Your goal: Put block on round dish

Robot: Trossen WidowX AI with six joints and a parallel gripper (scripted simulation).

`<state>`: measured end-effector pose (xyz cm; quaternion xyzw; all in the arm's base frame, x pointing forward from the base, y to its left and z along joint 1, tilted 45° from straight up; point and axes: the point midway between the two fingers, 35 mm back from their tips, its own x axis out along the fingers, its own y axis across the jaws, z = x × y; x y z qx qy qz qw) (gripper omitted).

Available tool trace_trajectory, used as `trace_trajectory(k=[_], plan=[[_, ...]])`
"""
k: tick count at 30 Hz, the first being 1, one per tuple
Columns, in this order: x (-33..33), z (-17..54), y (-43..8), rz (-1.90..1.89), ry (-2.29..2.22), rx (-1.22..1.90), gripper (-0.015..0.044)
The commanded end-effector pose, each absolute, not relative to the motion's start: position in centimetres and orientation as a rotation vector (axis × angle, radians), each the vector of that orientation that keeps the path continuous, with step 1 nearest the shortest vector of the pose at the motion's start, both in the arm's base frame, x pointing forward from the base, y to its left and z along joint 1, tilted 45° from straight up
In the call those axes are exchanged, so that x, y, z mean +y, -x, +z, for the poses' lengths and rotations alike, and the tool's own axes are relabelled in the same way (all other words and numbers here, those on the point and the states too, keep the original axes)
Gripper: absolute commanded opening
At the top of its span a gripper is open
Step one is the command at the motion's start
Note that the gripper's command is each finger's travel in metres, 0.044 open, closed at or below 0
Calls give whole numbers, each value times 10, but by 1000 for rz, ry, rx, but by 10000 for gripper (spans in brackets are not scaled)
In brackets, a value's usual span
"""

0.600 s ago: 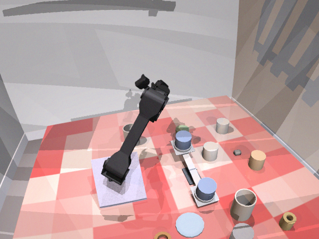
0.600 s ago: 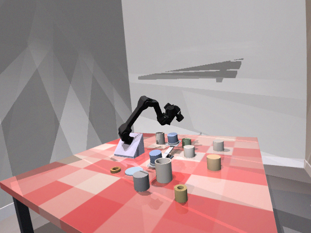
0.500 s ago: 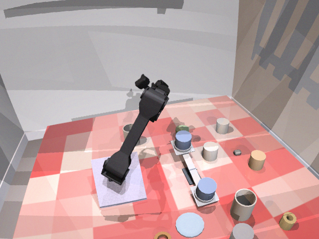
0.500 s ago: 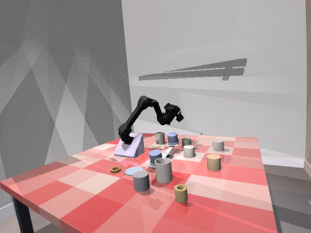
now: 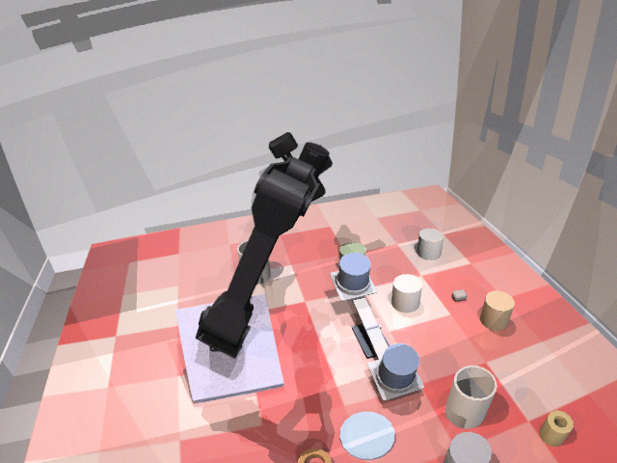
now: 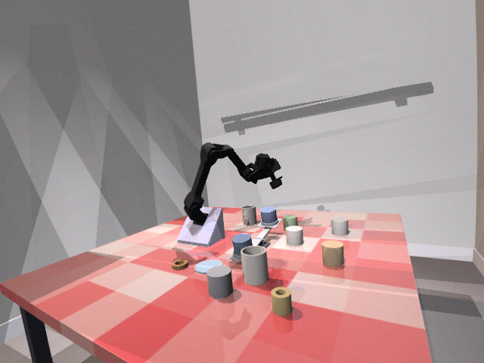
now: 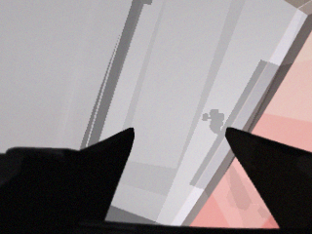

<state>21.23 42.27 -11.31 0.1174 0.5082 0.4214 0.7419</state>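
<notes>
My gripper is wide open and empty, held high at the far side, tilted towards the back wall and well away from both cups. A blue cup stands upside down on the balance's far plate. An identical blue cup stands on its near plate. The balance's pale beam joins the plates; I cannot tell for sure which end is lower. The block is on the table, beyond the white cylinder from the balance. The light blue round dish lies flat near the near cup, with nothing on it.
A tall grey open cylinder stands beside the near cup, and a dark grey cylinder near the dish. A green cylinder is close to the far cup. A white cylinder stands beside the beam. An orange ring lies by the dish.
</notes>
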Motion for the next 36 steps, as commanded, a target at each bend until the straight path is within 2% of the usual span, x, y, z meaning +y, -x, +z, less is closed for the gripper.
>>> trace_trajectory(k=[1,18,36], plan=[[404,-104,-213,757,-186,1148,440],[308,-45,-205,274,129,1119,440],[180,60,-189,-92,553,890,440]])
